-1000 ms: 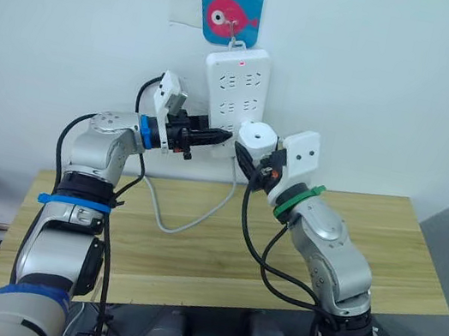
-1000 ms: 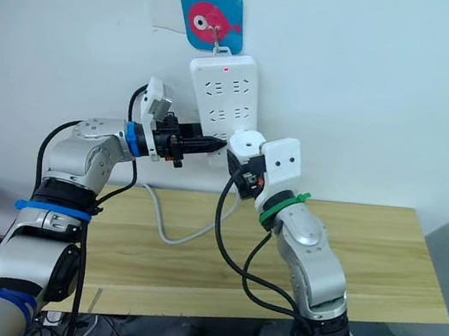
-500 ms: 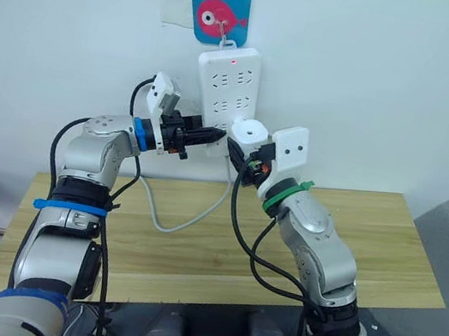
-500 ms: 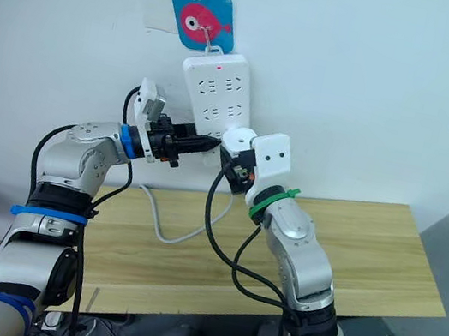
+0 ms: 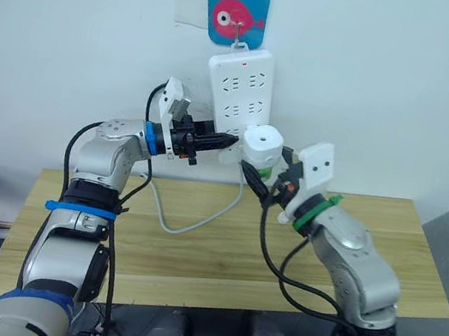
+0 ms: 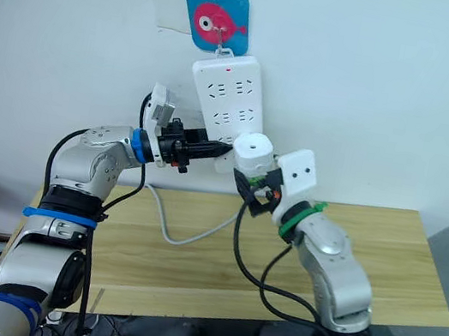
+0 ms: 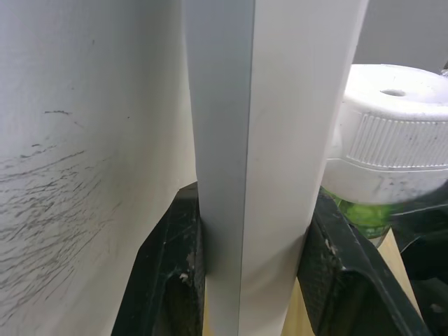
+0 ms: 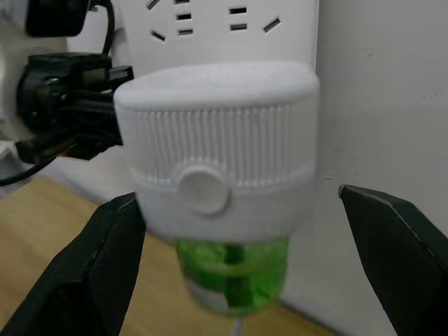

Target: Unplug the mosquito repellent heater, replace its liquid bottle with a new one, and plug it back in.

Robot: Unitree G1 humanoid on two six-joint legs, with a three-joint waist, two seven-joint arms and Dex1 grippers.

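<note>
The white mosquito repellent heater (image 5: 262, 142), with a green liquid bottle (image 8: 231, 269) under it, sits against the lower right of the hanging power strip (image 5: 240, 91); its prongs are hidden. My right gripper (image 5: 268, 178) is open, one finger on each side of the heater (image 8: 217, 147), and wall shows between the heater and one finger (image 8: 399, 245). From the other side my left gripper (image 5: 222, 141) is shut on the strip's left edge (image 7: 255, 140) near the bottom, black fingers (image 7: 168, 273) pressed to both faces.
The strip hangs from a blue fish hook plate (image 5: 236, 13) on the white wall. Its grey cable (image 5: 189, 218) loops down onto the wooden table (image 5: 386, 240), which lies below both arms.
The camera has swung, shifting the whole picture. Against the power strip, the heater and both grippers keep about the same places; my right forearm now leans further out to the right.
</note>
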